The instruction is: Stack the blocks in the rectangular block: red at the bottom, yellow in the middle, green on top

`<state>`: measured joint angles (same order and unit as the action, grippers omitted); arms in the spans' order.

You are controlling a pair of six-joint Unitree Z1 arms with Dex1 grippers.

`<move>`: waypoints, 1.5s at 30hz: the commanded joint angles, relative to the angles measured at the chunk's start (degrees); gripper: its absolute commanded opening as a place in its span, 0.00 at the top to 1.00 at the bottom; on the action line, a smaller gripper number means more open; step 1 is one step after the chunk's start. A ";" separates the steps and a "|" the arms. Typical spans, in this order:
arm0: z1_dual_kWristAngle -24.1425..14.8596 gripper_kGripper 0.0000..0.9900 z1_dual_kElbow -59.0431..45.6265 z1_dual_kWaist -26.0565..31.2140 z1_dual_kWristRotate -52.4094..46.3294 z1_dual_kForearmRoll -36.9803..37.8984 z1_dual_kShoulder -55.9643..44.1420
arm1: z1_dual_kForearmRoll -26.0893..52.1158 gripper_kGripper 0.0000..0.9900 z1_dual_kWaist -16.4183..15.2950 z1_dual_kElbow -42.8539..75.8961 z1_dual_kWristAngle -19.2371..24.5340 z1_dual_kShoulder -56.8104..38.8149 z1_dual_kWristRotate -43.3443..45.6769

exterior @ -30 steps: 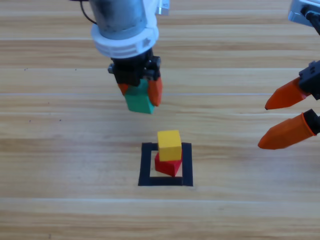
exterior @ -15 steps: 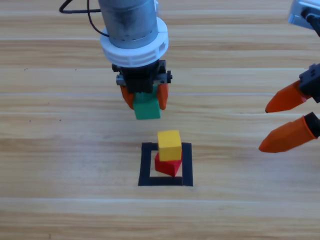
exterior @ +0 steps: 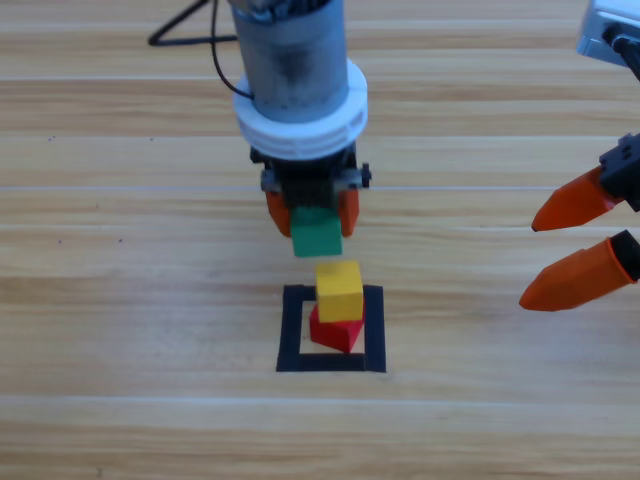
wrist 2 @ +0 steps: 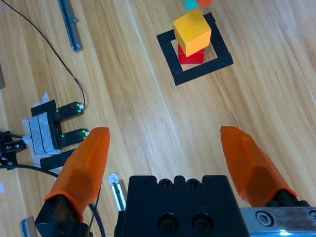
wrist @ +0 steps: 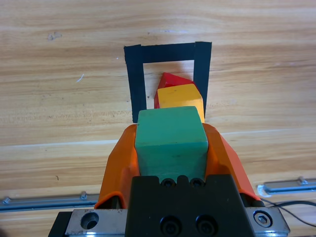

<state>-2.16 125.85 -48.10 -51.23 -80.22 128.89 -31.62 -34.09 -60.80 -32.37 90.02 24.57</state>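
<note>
Two cubes already sit stacked inside the rectangular block (exterior: 331,329): red (exterior: 334,330) on the table, yellow (exterior: 339,289) on top of it, the yellow one turned a little off the red one's edges. The left gripper (exterior: 312,210) hangs just behind the stack, jaws closed on the green cube (exterior: 317,234), which is clear of the table and not touching yellow. In the left wrist view the green cube (wrist: 171,139) fills the gap between the jaws, with the yellow cube (wrist: 180,97) just beyond it and the tape outline (wrist: 134,81) around the stack. The right gripper (exterior: 572,240) waits well off to the stack's right, jaws spread wide and holding nothing.
</note>
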 commanded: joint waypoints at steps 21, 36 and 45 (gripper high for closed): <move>-1.97 0.94 1.86 -3.14 1.66 -0.64 5.59 | -1.07 0.00 1.57 1.47 -1.47 -0.90 0.48; -2.06 0.94 1.86 -3.58 1.14 -0.64 6.82 | -1.25 0.00 1.57 1.38 -1.55 -1.08 0.31; -2.06 0.94 2.21 -3.58 1.14 -0.64 7.61 | -1.34 0.00 1.57 1.47 -1.55 -1.34 0.31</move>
<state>-3.58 127.86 -50.55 -50.05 -80.43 133.89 -31.67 -34.09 -60.77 -32.59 90.02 24.56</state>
